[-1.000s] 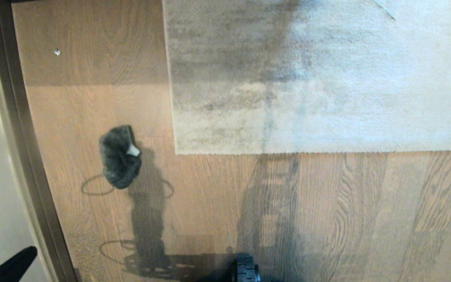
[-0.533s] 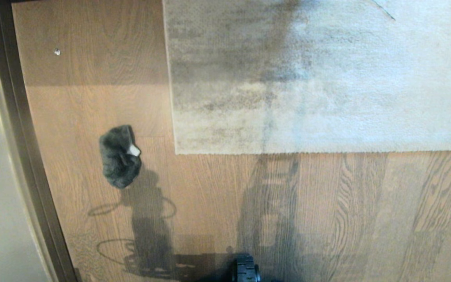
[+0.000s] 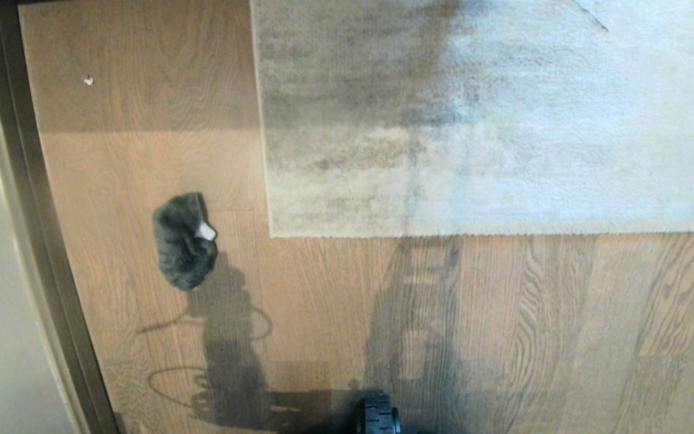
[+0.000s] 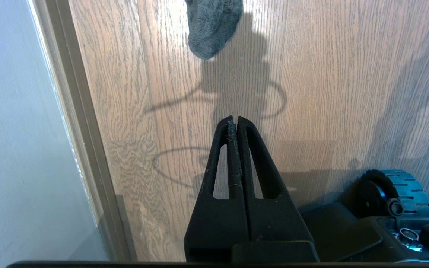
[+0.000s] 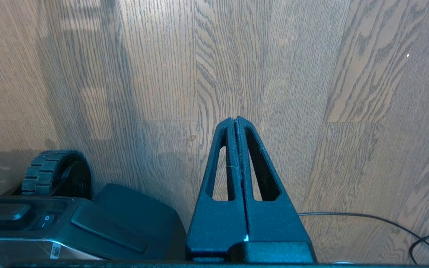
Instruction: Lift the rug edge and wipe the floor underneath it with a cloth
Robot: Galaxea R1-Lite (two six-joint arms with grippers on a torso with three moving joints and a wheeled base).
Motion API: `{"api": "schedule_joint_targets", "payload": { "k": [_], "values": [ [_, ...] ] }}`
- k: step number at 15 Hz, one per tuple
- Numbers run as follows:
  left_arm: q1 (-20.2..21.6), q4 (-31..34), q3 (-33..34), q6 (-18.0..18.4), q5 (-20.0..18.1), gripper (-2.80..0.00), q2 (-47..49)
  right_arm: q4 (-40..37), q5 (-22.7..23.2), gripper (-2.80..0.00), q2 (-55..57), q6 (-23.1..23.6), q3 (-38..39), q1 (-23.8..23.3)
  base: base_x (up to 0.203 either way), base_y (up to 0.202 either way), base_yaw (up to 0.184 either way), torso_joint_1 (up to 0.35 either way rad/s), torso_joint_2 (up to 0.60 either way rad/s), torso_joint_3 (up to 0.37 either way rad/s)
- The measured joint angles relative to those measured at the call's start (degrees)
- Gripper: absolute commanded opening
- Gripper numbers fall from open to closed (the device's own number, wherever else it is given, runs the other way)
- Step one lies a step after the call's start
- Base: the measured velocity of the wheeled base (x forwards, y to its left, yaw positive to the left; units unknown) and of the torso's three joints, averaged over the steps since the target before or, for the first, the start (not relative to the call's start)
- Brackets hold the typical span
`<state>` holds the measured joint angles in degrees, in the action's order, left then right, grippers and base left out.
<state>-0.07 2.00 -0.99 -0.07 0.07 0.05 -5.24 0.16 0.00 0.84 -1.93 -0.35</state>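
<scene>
cloth (image 3: 183,241) lies on floor (image 3: 503,331) beside flat rug edge (image 3: 443,232).

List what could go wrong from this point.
1. The cloth lies bunched on the floor beside the rug edge, close to the corner; a sloppy grab could catch rug pile too.
2. Both tools are shut, left and right; descending that way would push the cloth rather than grip it.
3. The rug lies flat, giving little lip to lift.
</scene>
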Motion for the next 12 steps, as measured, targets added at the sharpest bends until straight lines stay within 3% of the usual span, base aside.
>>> {"api": "schedule_joint_targets", "payload": {
  "k": [12],
  "values": [
    [-0.02, -0.16, 0.11, -1.11, 0.50, -2.80, -0.02, 0.01, 0.00, -2.80, 0.00, 0.01, 0.00, 0.00, 0.000, 0.000, 0.000, 0.000, 0.00, 0.000]
  ]
}}
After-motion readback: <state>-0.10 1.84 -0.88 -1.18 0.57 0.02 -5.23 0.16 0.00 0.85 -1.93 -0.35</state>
